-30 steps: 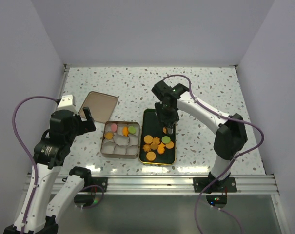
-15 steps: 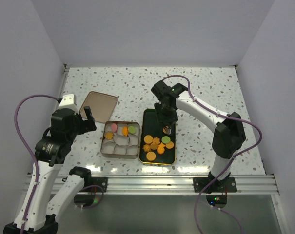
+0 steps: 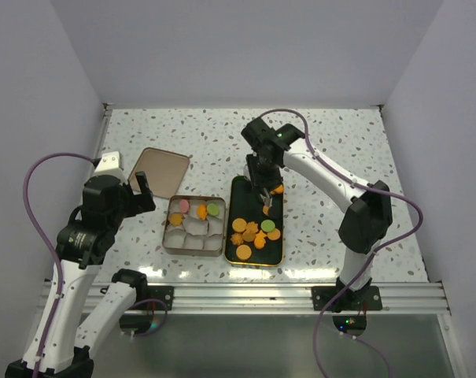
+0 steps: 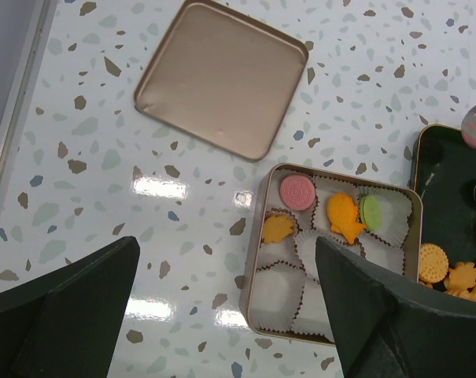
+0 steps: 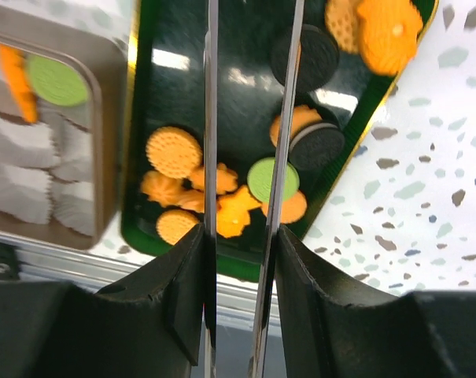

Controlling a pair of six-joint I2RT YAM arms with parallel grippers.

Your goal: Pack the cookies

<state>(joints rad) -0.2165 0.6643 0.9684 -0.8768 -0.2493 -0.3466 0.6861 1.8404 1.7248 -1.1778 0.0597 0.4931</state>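
Your right gripper (image 3: 263, 197) has its fingers (image 5: 186, 291) a narrow gap apart. The dark floor of the green tray (image 3: 241, 189) shows between them and a pink cookie is caught between their tips, which run off the top of the wrist view. It hangs over the far half of the tray. Below it the loose cookies (image 5: 173, 152) lie in the tray: orange rounds and leaf shapes, a green round and two dark brown rounds near the tray's right wall, with an orange flower farther up.

Your left gripper (image 4: 227, 244) is spread wide and empty, hovering over the speckled table (image 4: 80, 157) just left of the tin (image 4: 261, 236). You can see three cookies in the tin's far row of white paper cups (image 4: 273, 291): pink, orange fish shape, green, and an orange leaf at the left of the middle row. The near cups are bare. The tin's lid (image 4: 222, 79) lies flat on the table beyond it, apart from it
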